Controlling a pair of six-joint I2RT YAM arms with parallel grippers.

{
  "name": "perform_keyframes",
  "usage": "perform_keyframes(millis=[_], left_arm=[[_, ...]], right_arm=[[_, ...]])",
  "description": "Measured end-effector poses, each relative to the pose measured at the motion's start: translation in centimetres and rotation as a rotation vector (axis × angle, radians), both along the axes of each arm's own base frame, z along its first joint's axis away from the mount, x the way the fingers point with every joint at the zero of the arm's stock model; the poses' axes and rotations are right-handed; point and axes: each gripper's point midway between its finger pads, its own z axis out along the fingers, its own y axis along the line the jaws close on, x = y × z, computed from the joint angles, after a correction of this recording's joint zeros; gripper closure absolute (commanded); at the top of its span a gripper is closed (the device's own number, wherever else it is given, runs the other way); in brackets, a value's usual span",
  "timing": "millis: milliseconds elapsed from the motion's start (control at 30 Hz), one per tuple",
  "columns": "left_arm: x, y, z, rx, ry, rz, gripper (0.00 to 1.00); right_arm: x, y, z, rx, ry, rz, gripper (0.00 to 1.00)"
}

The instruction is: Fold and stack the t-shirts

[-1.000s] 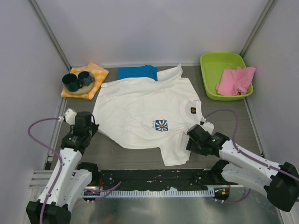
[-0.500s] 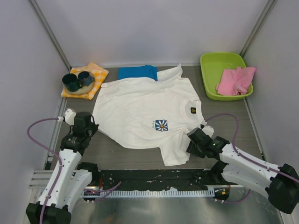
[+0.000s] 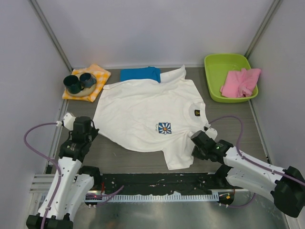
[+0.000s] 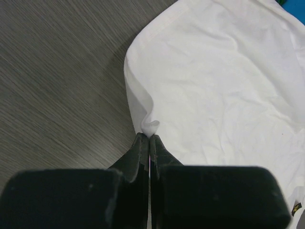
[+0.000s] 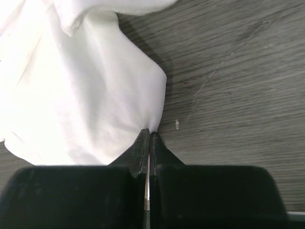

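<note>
**A:** Where is the shirt in hand?

**B:** The white t-shirt (image 3: 147, 119) lies spread flat on the worktop (image 3: 124, 160), print side up. Its collar points to the right arm's side and its hem to the left arm's.

**A:** And the tools?

**B:** Both are pinched narrow on its cloth. The left tool (image 4: 148, 137) has a small nub of the hem edge between its tips. The right tool (image 5: 148, 132) is closed on the shirt's edge by the near sleeve. The right one grips low, right where the cloth meets the worktop; the left one is held higher.

**A:** Why opposite ends?

**B:** I'd judge it's to lift one long near edge evenly, so that side can be carried over the shirt's middle without bunching. With only one corner held, the rest would drag.

**A:** What lies around the shirt?

**B:** Behind its far edge, touching or slightly tucked under it, sits the blue t-shirt (image 3: 139, 74), already folded small. That is probably where the stack goes. Beyond the hem's far corner is the checked cloth (image 3: 97, 74) with two dark cups (image 3: 78, 82) on it. Past the collar side, well apart, is a green tray (image 3: 217, 62) holding a pink cloth (image 3: 240, 81).

**A:** Any risk?

**B:** The pinches look thin, so the cotton could slip out on the lift.
</note>
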Motion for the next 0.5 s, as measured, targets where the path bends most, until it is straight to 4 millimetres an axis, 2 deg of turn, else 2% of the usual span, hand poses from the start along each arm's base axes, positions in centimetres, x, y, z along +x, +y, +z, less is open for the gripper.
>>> perform_keyframes(millis=[133,300,400,500], left_arm=[[-0.8,0.1,1.1,-0.003,-0.029,0.001,1.00],[-2.4,0.3,2.1,-0.017,-0.079,0.005,1.00],[-3.2,0.4,2.7,-0.032,-0.110,0.010,1.00],[-4.1,0.4,2.7,-0.041,-0.106,0.010,1.00]], right_arm=[[-0.7,-0.8,0.9,-0.003,-0.025,0.003,0.99],[-1.5,-1.3,3.3,0.063,-0.096,0.007,0.99],[-1.7,-1.5,5.3,0.120,-0.155,0.008,0.99],[-1.3,-1.6,8.7,0.189,-0.249,0.003,0.99]])
